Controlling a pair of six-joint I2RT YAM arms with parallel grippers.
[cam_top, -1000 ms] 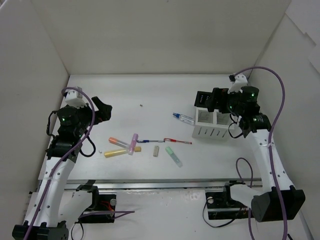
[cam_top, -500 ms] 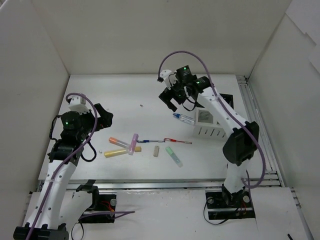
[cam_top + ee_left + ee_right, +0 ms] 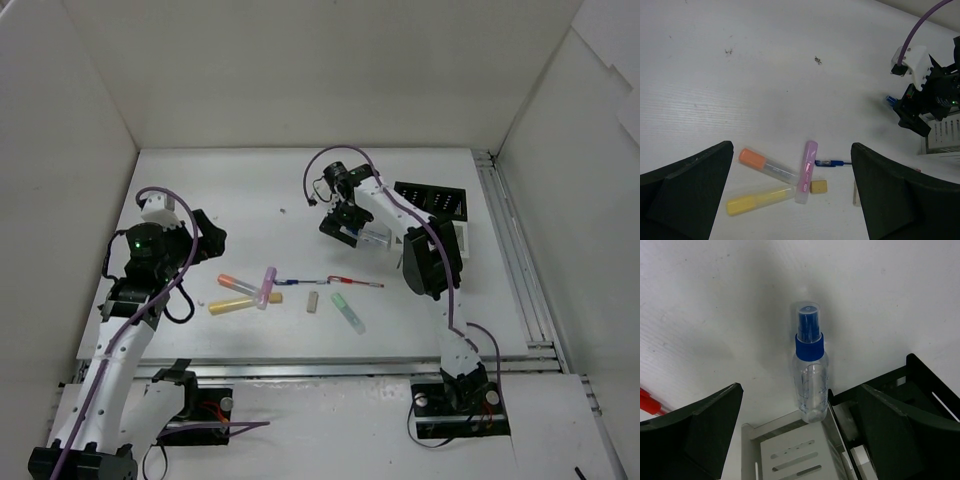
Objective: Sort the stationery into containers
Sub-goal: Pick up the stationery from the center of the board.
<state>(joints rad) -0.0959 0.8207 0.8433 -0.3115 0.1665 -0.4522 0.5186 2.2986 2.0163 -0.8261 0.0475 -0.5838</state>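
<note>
My right gripper [image 3: 346, 227] is open and hangs over a clear blue-capped spray bottle [image 3: 810, 374], which lies between its jaws with its end against the white slotted box [image 3: 790, 452] and the black box [image 3: 912, 382]. In the top view the black box [image 3: 432, 198] shows and the white box is mostly hidden by the right arm. My left gripper [image 3: 208, 230] is open and empty above the orange marker [image 3: 765, 165], pink marker [image 3: 806, 171], yellow marker [image 3: 759, 199] and a beige eraser [image 3: 818, 186]. A green marker [image 3: 348, 311] lies near the front.
Thin blue-and-red pens [image 3: 330, 283] lie in a line mid-table, with a small beige piece [image 3: 313, 301] below them. White walls stand on the left, far and right sides. A rail [image 3: 510, 250] runs along the table's right edge.
My right arm has swung from over the containers at the right to the far middle, then lowered over the blue-capped spray bottle. The left arm has barely moved.
</note>
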